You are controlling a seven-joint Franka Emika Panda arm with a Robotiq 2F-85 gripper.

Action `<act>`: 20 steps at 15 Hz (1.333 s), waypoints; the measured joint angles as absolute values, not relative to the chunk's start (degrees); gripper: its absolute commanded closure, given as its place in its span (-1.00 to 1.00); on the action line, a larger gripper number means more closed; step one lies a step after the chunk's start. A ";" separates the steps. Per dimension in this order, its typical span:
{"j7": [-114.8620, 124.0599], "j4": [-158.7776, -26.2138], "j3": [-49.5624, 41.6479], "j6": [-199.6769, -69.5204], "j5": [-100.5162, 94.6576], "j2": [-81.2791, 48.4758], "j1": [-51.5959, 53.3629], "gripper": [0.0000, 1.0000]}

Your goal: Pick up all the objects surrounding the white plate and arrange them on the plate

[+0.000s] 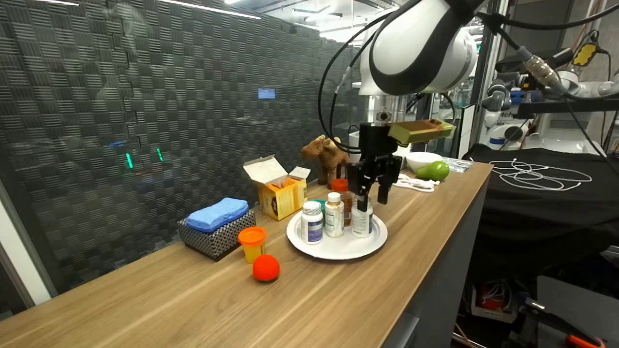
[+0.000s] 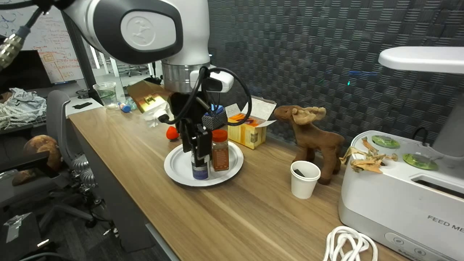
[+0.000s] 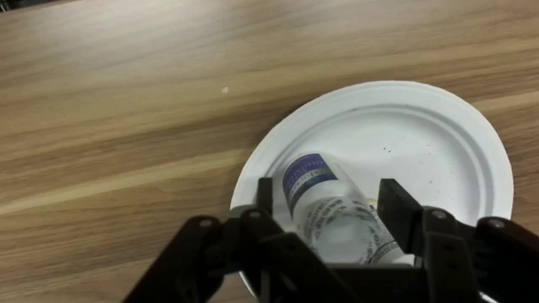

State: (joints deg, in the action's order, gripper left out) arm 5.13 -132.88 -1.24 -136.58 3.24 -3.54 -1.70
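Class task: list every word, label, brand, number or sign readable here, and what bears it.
"FEED ME": white appliance; lower print too small.
Pill bottles: print too small or blurred.
Red-topped jar: print too small.
Yellow carton: print too small.
Whiteboard: handwriting too blurred.
Background lettering: too small.
Green glowing marks: unclear.
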 measured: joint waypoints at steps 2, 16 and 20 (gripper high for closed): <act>5.41 -131.14 -1.00 -133.35 3.25 -3.21 -1.47 -1.00; 10.06 -112.91 4.43 -125.40 3.25 -11.30 4.51 -1.00; 9.78 -108.73 5.34 -128.07 3.22 -17.82 6.31 -1.00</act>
